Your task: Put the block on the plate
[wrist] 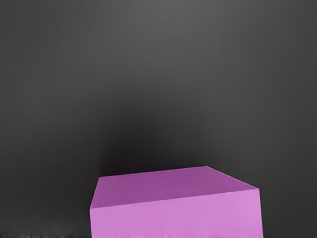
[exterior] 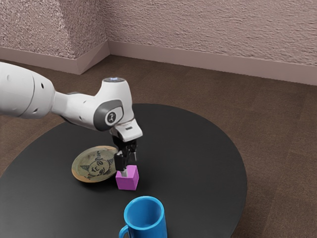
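A dark round table [exterior: 203, 163] carried everything before you, under a textured wall [exterior: 208, 29]. The pink block [exterior: 127, 183] sat on it, just beside the plate [exterior: 94, 164], off the dish. Your claw [exterior: 130, 166] was open over the block, its fingers apart. The blue mug [exterior: 146, 222] stood farther from the plate than the block did.

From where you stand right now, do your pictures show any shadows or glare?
Exterior view: soft light without harsh glare, the table almost black, the blue mug darker inside than at its rim; wrist view: a soft dark patch on the table beside the block, one block face paler than the other.
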Controlling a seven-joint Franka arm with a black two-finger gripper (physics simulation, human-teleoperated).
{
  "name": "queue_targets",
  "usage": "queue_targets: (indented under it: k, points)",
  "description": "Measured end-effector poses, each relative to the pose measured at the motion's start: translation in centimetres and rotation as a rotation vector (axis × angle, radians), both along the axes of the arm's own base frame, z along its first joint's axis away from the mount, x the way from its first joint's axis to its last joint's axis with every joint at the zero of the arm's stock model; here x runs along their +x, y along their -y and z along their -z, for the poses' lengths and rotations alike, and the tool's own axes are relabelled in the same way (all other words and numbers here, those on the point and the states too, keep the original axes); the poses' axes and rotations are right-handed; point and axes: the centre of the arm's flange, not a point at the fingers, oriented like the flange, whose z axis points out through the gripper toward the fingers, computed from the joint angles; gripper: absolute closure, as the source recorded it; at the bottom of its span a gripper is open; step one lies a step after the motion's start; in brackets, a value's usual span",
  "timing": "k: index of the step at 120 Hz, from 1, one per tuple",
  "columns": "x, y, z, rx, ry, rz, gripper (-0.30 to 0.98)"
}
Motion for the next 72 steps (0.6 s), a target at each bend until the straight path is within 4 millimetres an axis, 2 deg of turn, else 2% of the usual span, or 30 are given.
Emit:
queue_targets:
  k: [27,72]
  points:
    - [0.1,0.1,0.7,0.003,-0.001,-0.002,0.00]
    - [0.0,-0.2,3.0,0.008,-0.025,-0.013,0.00]
